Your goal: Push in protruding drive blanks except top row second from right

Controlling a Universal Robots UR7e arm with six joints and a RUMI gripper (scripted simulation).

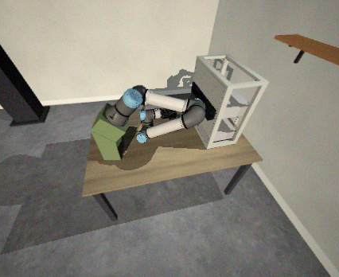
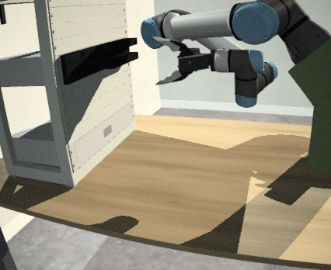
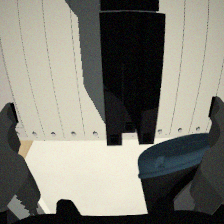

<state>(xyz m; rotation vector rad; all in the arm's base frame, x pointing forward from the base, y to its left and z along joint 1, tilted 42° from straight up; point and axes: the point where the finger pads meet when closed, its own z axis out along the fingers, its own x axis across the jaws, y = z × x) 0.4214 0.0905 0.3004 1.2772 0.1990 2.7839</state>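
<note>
The white open-frame rack (image 1: 227,99) stands on the right end of the wooden table. It also shows at the left of the exterior view (image 2: 63,89). Black drive blanks (image 2: 98,58) stick out of its pale slatted front at upper height; I cannot tell how many. In the wrist view they are a dark block (image 3: 132,75) straight ahead. My gripper (image 2: 165,61) is open and empty. It points at the rack front and hangs a short gap away from the blanks' tips, not touching them. In the top view the arm hides the gripper.
The arm's green pedestal (image 1: 110,137) stands on the left of the table and shows at the right in the exterior view (image 2: 327,109). A blue joint cap (image 3: 172,160) sits low in the wrist view. A wall lies close behind the rack, with a shelf (image 1: 315,49) above.
</note>
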